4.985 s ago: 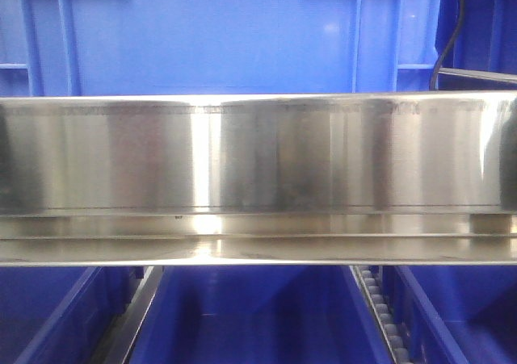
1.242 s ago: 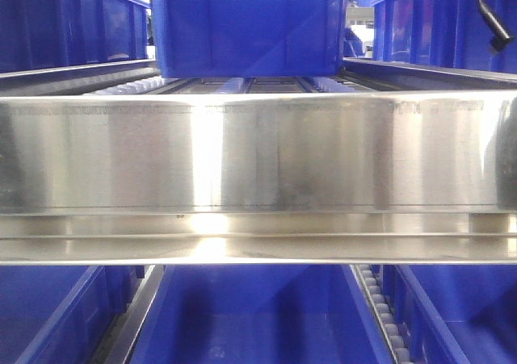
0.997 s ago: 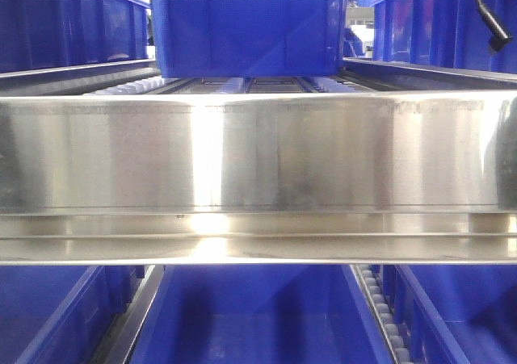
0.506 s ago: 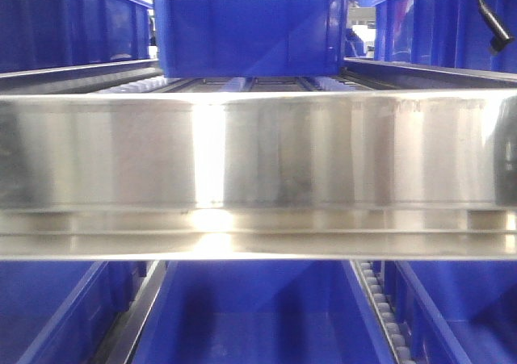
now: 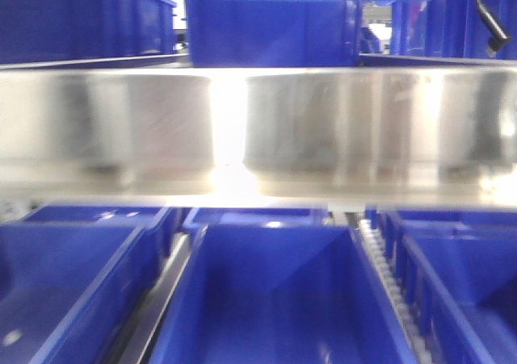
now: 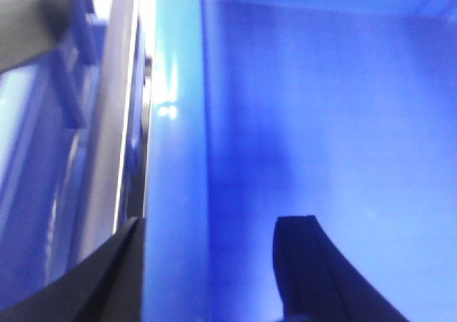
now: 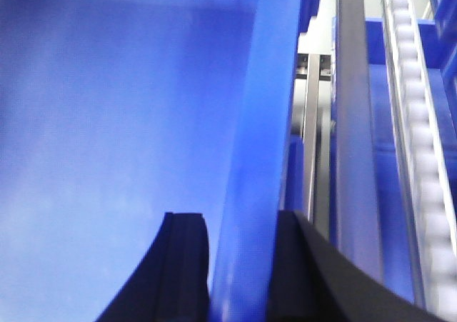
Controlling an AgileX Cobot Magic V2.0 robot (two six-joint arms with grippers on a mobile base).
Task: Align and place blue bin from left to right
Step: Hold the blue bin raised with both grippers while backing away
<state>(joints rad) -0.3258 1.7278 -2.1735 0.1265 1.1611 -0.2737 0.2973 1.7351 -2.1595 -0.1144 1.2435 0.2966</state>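
Front view: motion-blurred; blown-out glare on the steel rail.
Left wrist: soft focus; highlight on the blue bin rim above the left gripper.
Right wrist: evenly bright, soft; right gripper silhouetted.

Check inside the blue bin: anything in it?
Visible inside the blue bin: bare walls, plus one finger each of left gripper and right gripper. Its floor can't be made out.

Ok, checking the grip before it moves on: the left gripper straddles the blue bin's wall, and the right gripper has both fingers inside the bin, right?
Not quite. The left gripper does straddle the wall of the blue bin, but so does the right gripper: the right wrist view shows one finger inside the bin and the other outside its wall.
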